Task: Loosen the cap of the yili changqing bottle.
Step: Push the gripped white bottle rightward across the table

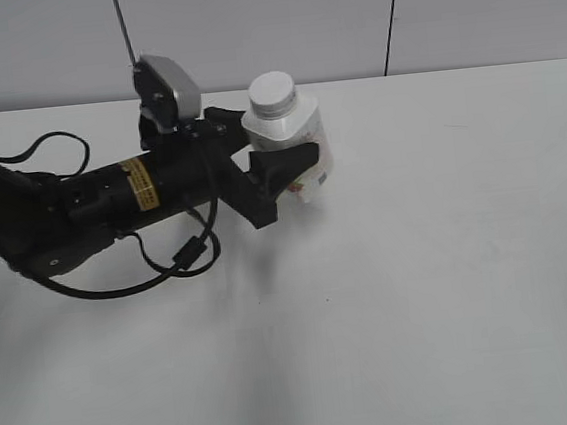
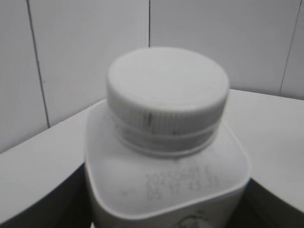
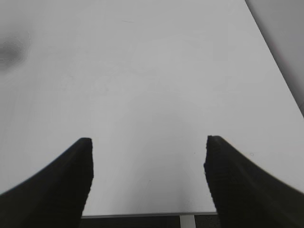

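The white yili changqing bottle (image 1: 302, 140) is held tilted above the table by my left gripper (image 1: 281, 167), which is shut on its body. Its white round cap (image 1: 273, 94) sits on the neck, pointing up. In the left wrist view the cap (image 2: 167, 97) fills the middle, with the bottle's shoulder and a printed date code (image 2: 178, 183) below it; the black fingers show at both lower corners. My right gripper (image 3: 148, 166) is open and empty over bare table; it does not show in the exterior view.
The white table (image 1: 422, 290) spreads to the right and front. The left arm's black body and cables (image 1: 112, 204) lie across the table's left side. The table's edge (image 3: 142, 214) shows near the right gripper. A grey wall stands behind.
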Available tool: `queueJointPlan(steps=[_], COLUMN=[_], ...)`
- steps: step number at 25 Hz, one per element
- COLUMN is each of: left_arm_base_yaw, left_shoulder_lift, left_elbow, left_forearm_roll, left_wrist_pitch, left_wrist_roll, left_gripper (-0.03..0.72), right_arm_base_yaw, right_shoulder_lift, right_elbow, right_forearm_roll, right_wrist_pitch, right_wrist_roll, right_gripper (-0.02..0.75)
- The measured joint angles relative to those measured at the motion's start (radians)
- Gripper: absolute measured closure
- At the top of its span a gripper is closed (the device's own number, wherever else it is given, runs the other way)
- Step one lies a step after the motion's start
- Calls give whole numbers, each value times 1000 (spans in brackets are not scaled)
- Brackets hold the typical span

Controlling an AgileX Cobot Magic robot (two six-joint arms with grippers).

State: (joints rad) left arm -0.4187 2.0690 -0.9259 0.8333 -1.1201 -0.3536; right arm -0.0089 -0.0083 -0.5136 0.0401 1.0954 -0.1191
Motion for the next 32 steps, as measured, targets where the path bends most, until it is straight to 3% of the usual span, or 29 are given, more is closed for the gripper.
queueJointPlan(steps=[13,32], left_arm_base_yaw=[-133,-138], left_shoulder_lift=[134,190], left_elbow=[-83,-88], left_forearm_roll=[-1,125], left_wrist_pitch=[32,14], left_wrist_roll=[-32,30], left_gripper=[239,239], right_arm_base_yaw=[0,0], right_shoulder_lift=[0,0], right_elbow=[0,0], right_forearm_roll=[0,0], right_wrist_pitch=[-1,-1], right_wrist_roll=[0,0], right_gripper=[160,160])
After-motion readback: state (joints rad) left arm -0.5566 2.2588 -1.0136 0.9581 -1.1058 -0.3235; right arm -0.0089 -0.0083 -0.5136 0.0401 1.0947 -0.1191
